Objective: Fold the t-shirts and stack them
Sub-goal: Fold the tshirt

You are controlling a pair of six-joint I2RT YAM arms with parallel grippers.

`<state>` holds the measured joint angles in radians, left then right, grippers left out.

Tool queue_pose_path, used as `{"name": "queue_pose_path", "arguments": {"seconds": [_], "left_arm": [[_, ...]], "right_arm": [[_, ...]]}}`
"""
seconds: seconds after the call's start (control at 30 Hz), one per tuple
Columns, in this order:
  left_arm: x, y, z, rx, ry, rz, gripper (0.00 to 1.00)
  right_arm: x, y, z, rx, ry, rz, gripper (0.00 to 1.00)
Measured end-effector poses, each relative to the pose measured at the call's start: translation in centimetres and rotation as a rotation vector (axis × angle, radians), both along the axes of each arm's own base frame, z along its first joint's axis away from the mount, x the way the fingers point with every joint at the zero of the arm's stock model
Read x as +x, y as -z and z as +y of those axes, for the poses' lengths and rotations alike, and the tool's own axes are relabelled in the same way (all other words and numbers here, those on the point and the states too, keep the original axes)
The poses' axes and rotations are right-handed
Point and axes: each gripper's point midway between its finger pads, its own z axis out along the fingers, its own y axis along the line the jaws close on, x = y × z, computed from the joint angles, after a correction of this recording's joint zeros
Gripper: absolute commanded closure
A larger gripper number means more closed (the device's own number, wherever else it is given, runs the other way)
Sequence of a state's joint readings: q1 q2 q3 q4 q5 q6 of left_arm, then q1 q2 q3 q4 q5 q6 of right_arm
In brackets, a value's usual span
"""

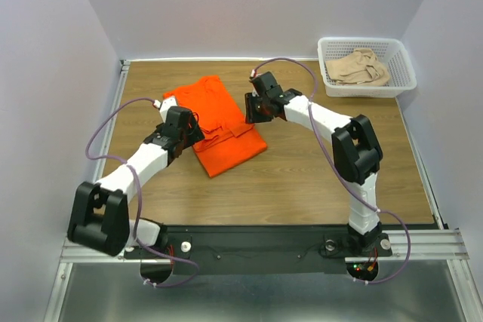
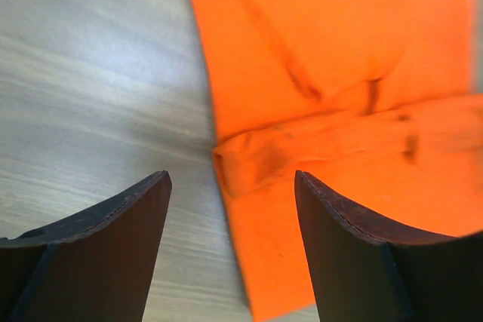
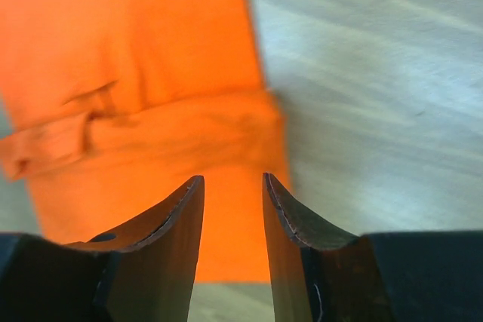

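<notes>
Plainly released, the left gripper [image 2: 232, 179] gapes wide and the right gripper [image 3: 232, 179] stands narrowly parted over the folded orange shirt [image 1: 219, 107]; the beige shirt [image 1: 361, 67] lies in the basket [image 1: 367, 41].

We find one t-shirt [image 1: 224, 124] on the table [image 1: 302, 182] near centre, left gripper [image 1: 195, 132] at its 9 o'clock edge, right gripper [image 1: 252, 108] at its 2 o'clock, basket [image 1: 402, 87] at the table's 1 o'clock corner, second t-shirt [image 1: 361, 68] inside.
</notes>
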<state>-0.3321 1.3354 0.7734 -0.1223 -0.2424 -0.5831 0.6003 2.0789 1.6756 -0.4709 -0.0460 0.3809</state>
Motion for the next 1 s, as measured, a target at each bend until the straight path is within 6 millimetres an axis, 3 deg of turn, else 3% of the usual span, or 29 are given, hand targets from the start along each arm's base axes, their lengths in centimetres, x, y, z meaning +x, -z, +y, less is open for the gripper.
{"name": "queue_pose_path", "arguments": {"seconds": [0.13, 0.27, 0.37, 0.53, 0.83, 1.0], "left_arm": [[-0.2, -4.3, -1.0, -0.046, 0.027, -0.11, 0.28], [-1.5, -5.6, -3.9, -0.095, 0.106, -0.137, 0.38], [-2.9, -4.1, -6.6, -0.111, 0.183, -0.1, 0.49], [-4.1, -0.2, -9.2, -0.093, 0.253, 0.002, 0.55], [-5.4, 5.2, -9.5, -0.088, 0.254, 0.128, 0.56], [-5.7, 5.9, -9.9, -0.119, 0.257, 0.134, 0.56]], "right_arm": [[-2.5, -1.4, 2.3, 0.026, -0.066, -0.042, 0.64], [-4.9, -0.1, 4.4, 0.028, -0.127, -0.035, 0.75], [-6.3, 1.6, 4.9, 0.017, -0.15, -0.004, 0.8], [-6.0, 3.3, 4.9, 0.016, -0.142, 0.006, 0.82], [-5.3, 5.1, 5.4, 0.019, -0.134, 0.009, 0.82], [-4.5, 5.1, 6.0, 0.026, -0.131, -0.007, 0.82]]}}
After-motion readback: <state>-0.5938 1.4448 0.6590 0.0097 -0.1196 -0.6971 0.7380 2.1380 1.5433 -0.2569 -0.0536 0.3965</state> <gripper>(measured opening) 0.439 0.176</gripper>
